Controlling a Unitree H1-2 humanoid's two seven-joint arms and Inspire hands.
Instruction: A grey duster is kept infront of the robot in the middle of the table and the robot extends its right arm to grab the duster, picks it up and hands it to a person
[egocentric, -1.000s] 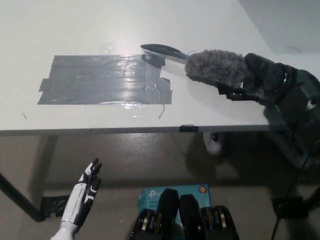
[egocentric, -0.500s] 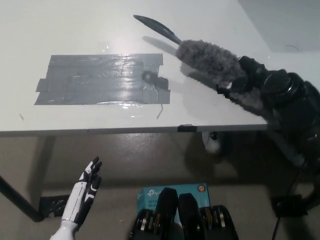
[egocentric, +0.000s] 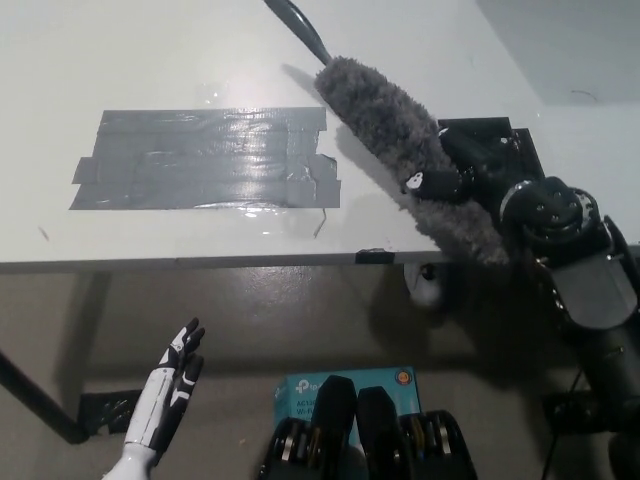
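Robot hand on the right (egocentric: 470, 170), black, is closed around the grey duster (egocentric: 400, 150), held above the desk (egocentric: 150, 60), its long axis running up-left, handle tip far from the arm. White left robot hand (egocentric: 165, 395) rests low, fingers apart, empty.

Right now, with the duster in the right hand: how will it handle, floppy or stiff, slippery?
The duster probably handles light, since its head is all fluffy pile. The right hand grips that soft pile, so it may slip or twist. The thin dark handle juts straight, suggesting a stiff core. The left hand rests low.
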